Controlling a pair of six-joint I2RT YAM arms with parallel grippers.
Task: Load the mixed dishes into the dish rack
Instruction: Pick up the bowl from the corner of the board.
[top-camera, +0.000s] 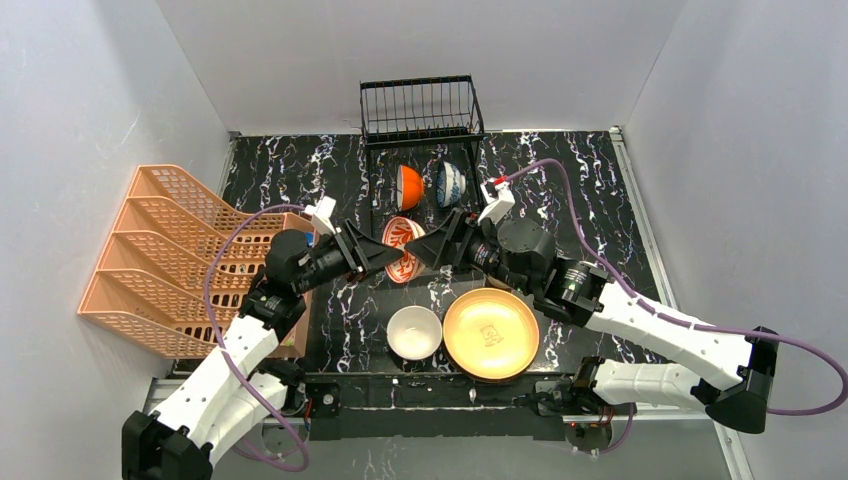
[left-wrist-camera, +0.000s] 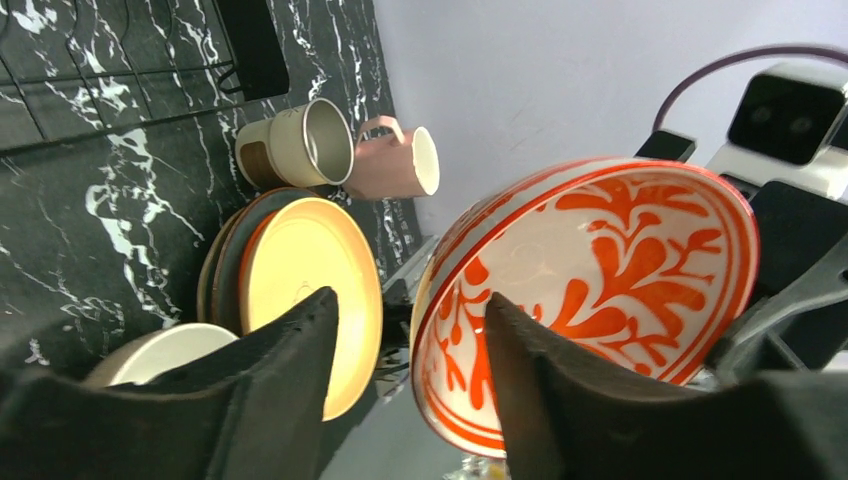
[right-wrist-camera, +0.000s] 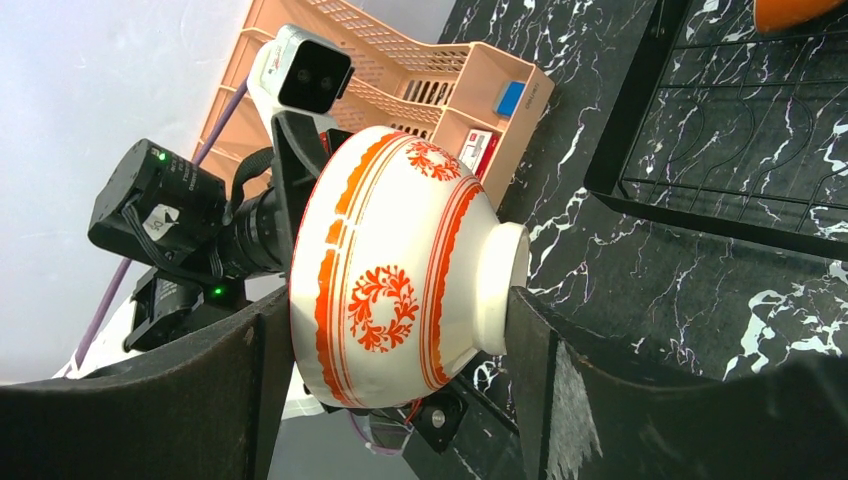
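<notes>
The red floral bowl (top-camera: 403, 238) hangs on its side above the table, between the two arms. My right gripper (right-wrist-camera: 398, 300) is shut on it, one finger on the rim and the other on the foot (right-wrist-camera: 500, 290). My left gripper (left-wrist-camera: 410, 300) is open; the bowl's rim (left-wrist-camera: 440, 290) stands between its fingers with a gap showing. The black wire dish rack (top-camera: 420, 110) stands at the back, with an orange bowl (top-camera: 408, 187) and a blue-patterned bowl (top-camera: 450, 184) on its lower tier. A white bowl (top-camera: 414, 331) and a yellow plate (top-camera: 490, 333) lie near the front edge.
An orange plastic lattice rack (top-camera: 170, 250) lies at the left. A steel cup (left-wrist-camera: 300, 145) and a pink mug (left-wrist-camera: 395, 162) stand upright beyond the stacked plates (left-wrist-camera: 300, 270). Grey walls close in three sides.
</notes>
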